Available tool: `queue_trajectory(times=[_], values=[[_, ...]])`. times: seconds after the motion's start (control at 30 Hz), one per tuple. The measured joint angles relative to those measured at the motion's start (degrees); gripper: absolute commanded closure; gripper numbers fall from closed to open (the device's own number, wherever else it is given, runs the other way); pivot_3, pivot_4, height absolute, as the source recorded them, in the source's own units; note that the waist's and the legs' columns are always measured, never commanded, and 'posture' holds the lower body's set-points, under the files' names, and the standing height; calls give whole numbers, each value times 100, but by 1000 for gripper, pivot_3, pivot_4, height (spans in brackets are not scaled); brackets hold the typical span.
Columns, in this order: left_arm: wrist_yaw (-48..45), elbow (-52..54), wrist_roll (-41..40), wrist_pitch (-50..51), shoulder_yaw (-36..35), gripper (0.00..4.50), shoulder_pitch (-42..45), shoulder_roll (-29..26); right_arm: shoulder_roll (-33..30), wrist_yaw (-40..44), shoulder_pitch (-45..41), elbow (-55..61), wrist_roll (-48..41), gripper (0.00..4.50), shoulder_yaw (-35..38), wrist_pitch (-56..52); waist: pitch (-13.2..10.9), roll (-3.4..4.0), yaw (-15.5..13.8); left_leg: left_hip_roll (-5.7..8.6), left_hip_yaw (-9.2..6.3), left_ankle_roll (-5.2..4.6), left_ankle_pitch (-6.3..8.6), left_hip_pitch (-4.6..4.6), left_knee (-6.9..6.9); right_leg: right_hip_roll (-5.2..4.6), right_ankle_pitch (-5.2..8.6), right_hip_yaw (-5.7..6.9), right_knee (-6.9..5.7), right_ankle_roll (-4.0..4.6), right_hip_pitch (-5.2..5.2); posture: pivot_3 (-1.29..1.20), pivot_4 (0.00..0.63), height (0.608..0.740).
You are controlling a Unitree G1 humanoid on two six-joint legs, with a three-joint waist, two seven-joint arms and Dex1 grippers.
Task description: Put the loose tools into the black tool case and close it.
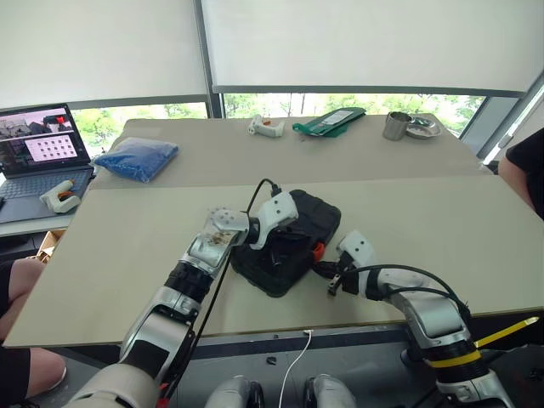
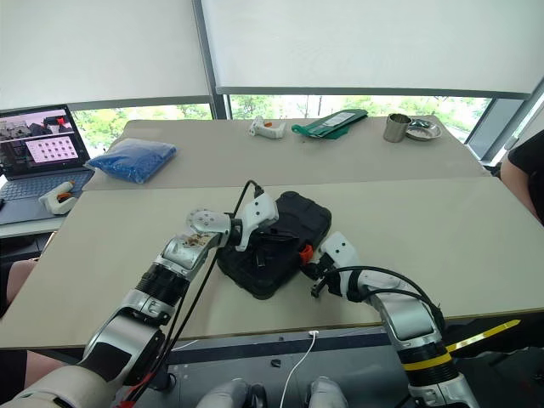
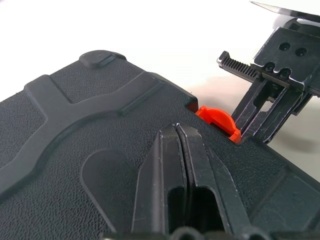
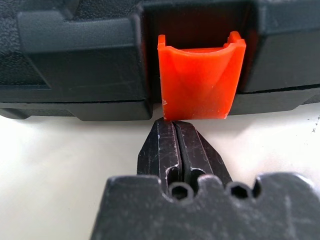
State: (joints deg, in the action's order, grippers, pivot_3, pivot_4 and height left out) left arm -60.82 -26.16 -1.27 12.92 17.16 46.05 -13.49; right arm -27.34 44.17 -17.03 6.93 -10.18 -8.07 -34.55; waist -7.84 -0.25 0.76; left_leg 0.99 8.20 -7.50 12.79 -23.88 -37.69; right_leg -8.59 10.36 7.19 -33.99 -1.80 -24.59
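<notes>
Left end effector [image 3: 181, 131], fingers pressed together, bore down on the closed black tool case [image 1: 289, 242] mid-desk [image 1: 442, 212]; your right end effector [image 4: 175, 127], likewise closed, sat directly below the unfastened orange latch [image 4: 200, 82], nearer it.

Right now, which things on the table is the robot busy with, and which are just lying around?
Part of the job:
- black tool case, lid down
- orange latch
- left gripper, shut, on the lid
- right gripper, shut, at the latch

Just lying about:
- blue bag
- two glue guns
- metal cup
- laptop
- green package
</notes>
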Motion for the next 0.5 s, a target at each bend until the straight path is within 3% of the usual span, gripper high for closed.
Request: queue_trajectory(times=[0.23,0.5], values=[[-3,118,-9,31,46,4428,-23,43,-610,327,322,698,-188,4500,5,-93,0,1,-85,8,0,1,19,-18,0,-6,-2,3,4,-3,-17,0,150,740],[21,253,-12,95,49,4428,-96,29,-679,285,267,700,-229,4500,78,-96,0,0,-140,7,0,0,24,-19,0,-6,-1,7,9,-2,-17,0,150,740]])
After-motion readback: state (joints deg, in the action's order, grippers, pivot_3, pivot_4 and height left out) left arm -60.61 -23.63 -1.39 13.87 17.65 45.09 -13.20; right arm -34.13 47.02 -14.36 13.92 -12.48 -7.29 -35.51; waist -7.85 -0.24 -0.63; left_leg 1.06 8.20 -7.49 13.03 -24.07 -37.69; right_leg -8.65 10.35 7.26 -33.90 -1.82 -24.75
